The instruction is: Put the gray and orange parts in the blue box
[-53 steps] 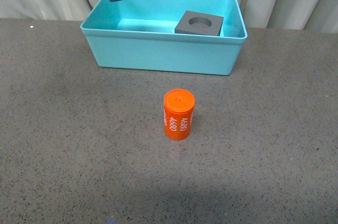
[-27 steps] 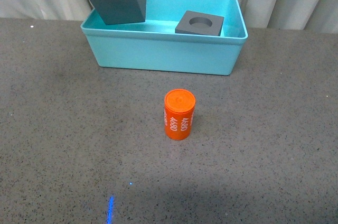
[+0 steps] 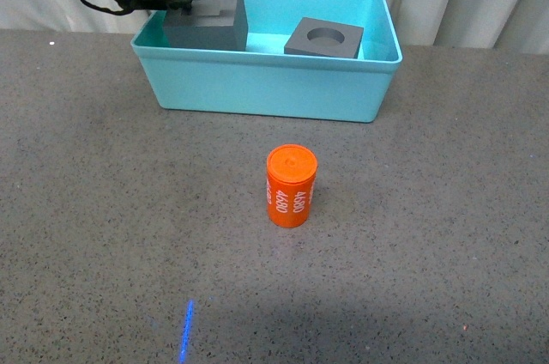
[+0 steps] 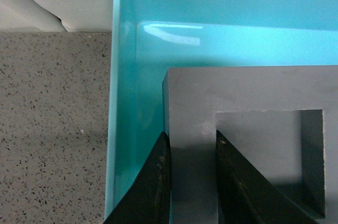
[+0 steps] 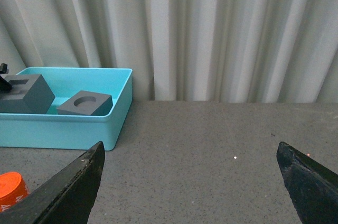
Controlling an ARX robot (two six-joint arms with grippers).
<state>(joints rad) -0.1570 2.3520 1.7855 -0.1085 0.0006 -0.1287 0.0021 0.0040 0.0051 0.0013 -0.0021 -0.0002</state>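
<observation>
Left tool point(image 4: 191, 138) gripping gray cube point(image 4: 237, 89) wall, shown by wrist view

— Where's the orange cylinder point(image 3: 292, 185)?
— Upright on the tabletop point(image 3: 103, 209), with white numerals running down its side. The blue box point(image 3: 266, 94) sits well apart from it, at its 12 o'clock.
— And the gray cubes?
— Both are inside the box, recesses facing up. The round-recess cube point(image 3: 324, 38) is toward 3 o'clock. The square-recess cube point(image 3: 210, 16) is toward 9 o'clock, just beside the end wall, its top above the rim. The left hand point(image 4: 191, 138) pinches one wall of its recess. Whether it touches the floor, I can't tell.
</observation>
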